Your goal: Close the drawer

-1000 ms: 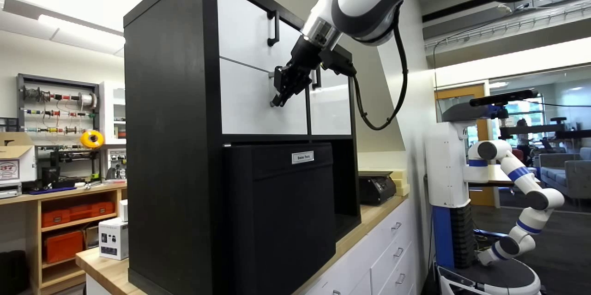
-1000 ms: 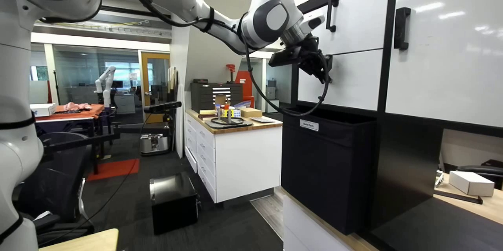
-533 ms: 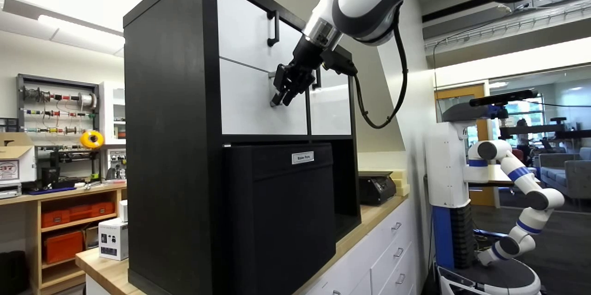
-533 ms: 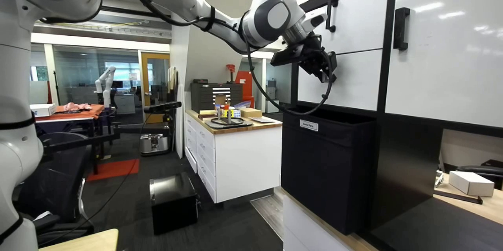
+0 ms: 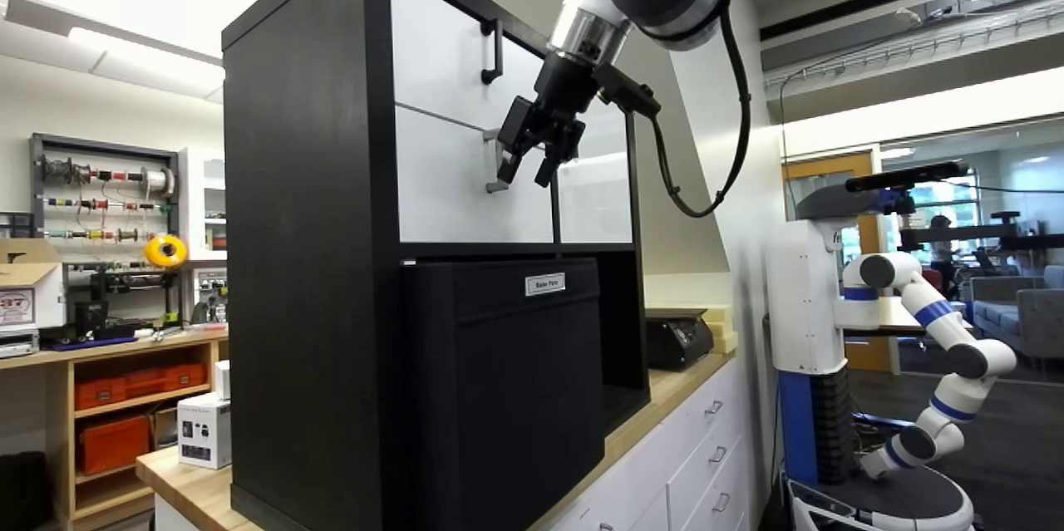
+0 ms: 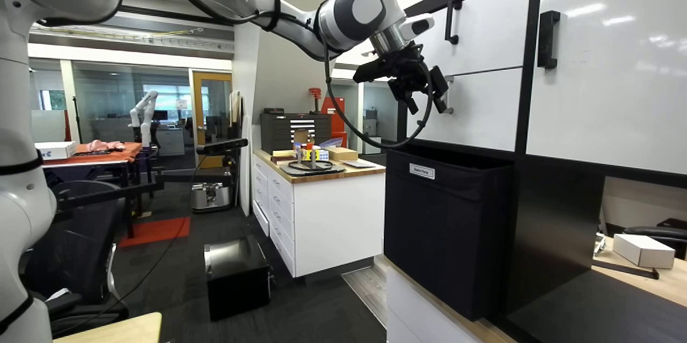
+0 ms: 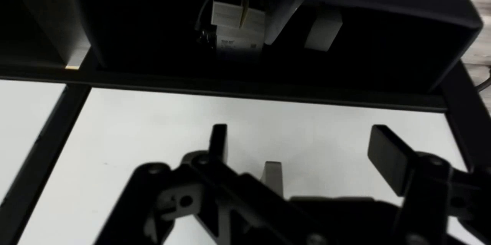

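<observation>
Two white flat-fronted drawers sit one above the other in the tall black cabinet, both looking flush with its frame. The upper drawer (image 5: pixel 440 41) carries a black bar handle (image 5: pixel 496 53). On the lower drawer (image 5: pixel 445 199) is a grey handle (image 5: pixel 497 187), partly hidden behind a finger. My gripper (image 5: pixel 526 174) stands open just in front of that lower front, apart from it in both exterior views. In the wrist view, the white front (image 7: pixel 134 130) fills the space behind my spread gripper (image 7: pixel 301 149). The handle's grey end (image 7: pixel 273 180) shows beyond the fingers, and nothing is held.
Below the drawers a black fabric bin (image 5: pixel 524 381) with a label juts out of the cabinet (image 5: pixel 299 223); white boxes (image 7: pixel 239 38) lie inside it. A large white panel (image 6: pixel 612 80) adjoins the drawers. A black cable (image 6: pixel 351 123) hangs in a loop from the arm.
The fingers have spread from shut to wide apart. My gripper has drawn back from the lower drawer's front, leaving more of the grey handle in sight. The drawer fronts have not moved.
</observation>
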Controlling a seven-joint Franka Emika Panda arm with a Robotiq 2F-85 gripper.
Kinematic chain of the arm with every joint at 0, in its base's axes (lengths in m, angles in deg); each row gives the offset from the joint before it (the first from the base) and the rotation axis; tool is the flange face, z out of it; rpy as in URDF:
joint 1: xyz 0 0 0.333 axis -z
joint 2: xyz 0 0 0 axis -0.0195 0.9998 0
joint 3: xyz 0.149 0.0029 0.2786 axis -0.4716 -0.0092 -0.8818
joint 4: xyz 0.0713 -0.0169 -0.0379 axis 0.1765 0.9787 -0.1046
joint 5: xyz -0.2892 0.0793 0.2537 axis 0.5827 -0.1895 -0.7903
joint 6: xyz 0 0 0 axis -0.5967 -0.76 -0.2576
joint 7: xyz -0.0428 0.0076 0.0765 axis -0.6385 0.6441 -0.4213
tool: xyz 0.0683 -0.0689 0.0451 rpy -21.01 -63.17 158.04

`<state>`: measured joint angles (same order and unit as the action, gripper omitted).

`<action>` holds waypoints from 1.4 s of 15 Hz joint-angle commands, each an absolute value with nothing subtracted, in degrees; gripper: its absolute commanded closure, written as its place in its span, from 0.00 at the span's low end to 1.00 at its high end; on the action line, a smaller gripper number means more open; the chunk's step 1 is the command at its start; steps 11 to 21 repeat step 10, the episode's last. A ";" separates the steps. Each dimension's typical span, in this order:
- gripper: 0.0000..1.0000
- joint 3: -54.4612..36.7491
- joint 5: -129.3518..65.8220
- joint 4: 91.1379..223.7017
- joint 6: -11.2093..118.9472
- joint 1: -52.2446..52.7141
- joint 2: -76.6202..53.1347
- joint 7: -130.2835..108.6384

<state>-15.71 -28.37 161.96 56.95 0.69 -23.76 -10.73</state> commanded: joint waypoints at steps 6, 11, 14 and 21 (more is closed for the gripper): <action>0.00 -15.88 -31.24 170.59 45.41 -1.25 -32.34 -11.43; 0.00 -15.93 -30.57 169.23 46.01 -1.21 -30.49 -10.88; 0.00 -15.93 -30.57 169.23 46.01 -1.21 -30.49 -10.88; 0.00 -15.93 -30.57 169.23 46.01 -1.21 -30.49 -10.88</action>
